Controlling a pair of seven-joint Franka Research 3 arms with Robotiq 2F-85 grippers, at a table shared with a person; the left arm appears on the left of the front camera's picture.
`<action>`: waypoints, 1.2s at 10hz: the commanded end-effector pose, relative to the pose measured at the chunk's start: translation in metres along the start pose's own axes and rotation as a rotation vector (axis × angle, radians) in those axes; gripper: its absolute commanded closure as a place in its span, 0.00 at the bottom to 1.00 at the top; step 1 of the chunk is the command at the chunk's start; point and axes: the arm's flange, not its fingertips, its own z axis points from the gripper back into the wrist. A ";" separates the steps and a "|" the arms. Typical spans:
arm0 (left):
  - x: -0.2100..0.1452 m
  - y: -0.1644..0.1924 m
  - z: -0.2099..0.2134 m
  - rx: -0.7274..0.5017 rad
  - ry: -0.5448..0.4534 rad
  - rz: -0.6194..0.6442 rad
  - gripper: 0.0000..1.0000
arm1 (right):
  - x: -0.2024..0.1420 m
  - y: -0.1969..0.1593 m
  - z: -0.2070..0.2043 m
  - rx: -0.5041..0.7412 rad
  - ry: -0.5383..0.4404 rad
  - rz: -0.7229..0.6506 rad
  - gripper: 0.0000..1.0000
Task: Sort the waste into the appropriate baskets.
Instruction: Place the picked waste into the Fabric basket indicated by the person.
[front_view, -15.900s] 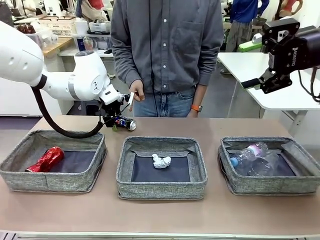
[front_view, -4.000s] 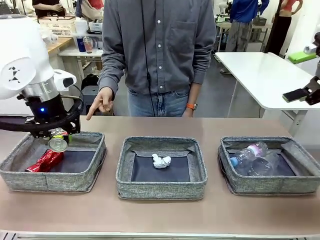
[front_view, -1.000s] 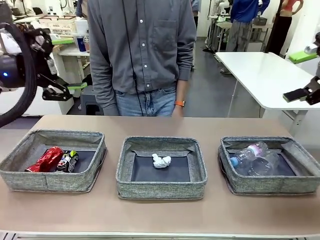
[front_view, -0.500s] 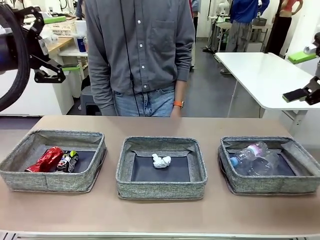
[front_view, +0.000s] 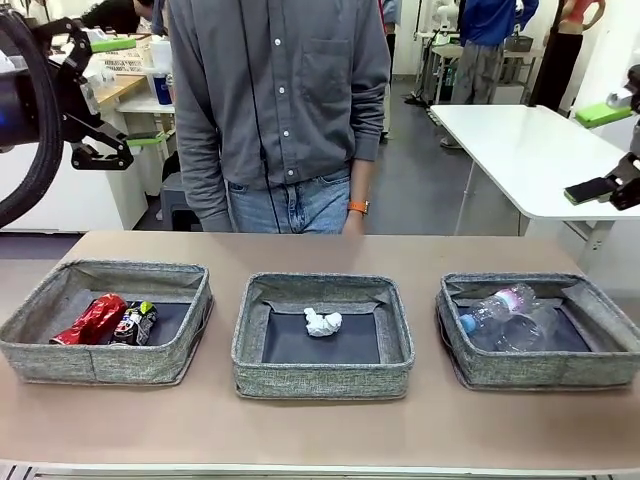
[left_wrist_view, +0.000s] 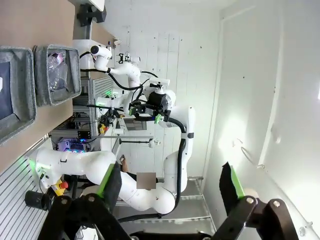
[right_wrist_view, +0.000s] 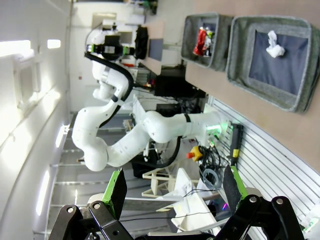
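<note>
Three grey baskets sit in a row on the table. The left basket (front_view: 110, 271) holds a crushed red can (front_view: 92, 318) and a dark can (front_view: 135, 322) side by side. A white paper ball (front_view: 322, 322) lies in the middle basket (front_view: 320, 284). Clear plastic bottles (front_view: 505, 314) lie in the right basket (front_view: 540, 284). My left gripper (front_view: 128, 93) hangs open and empty, high above the table's far left corner. Beyond the table's right end, my right gripper (front_view: 598, 150) is raised, open and empty. In the right wrist view the paper ball (right_wrist_view: 275, 44) and red can (right_wrist_view: 201, 40) show far off.
A person in a grey shirt (front_view: 280, 100) stands at the far edge behind the middle basket, one hand (front_view: 350, 218) low at the side. A white table (front_view: 520, 140) stands behind at the right. Bare tabletop (front_view: 320, 430) runs along the front of the baskets.
My left gripper has risen a lot and stays open. The person has shifted slightly. The right arm has moved right, and the dark can has gone from the table into the left basket; the other waste is still.
</note>
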 end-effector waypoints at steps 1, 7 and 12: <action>-0.002 -0.002 -0.002 -0.020 -0.011 0.010 0.00 | 0.002 0.002 -0.001 0.003 -0.013 0.007 0.00; -0.002 -0.002 -0.002 -0.020 -0.011 0.010 0.00 | 0.002 0.002 -0.001 0.003 -0.013 0.007 0.00; -0.002 -0.002 -0.002 -0.020 -0.011 0.010 0.00 | 0.002 0.002 -0.001 0.003 -0.013 0.007 0.00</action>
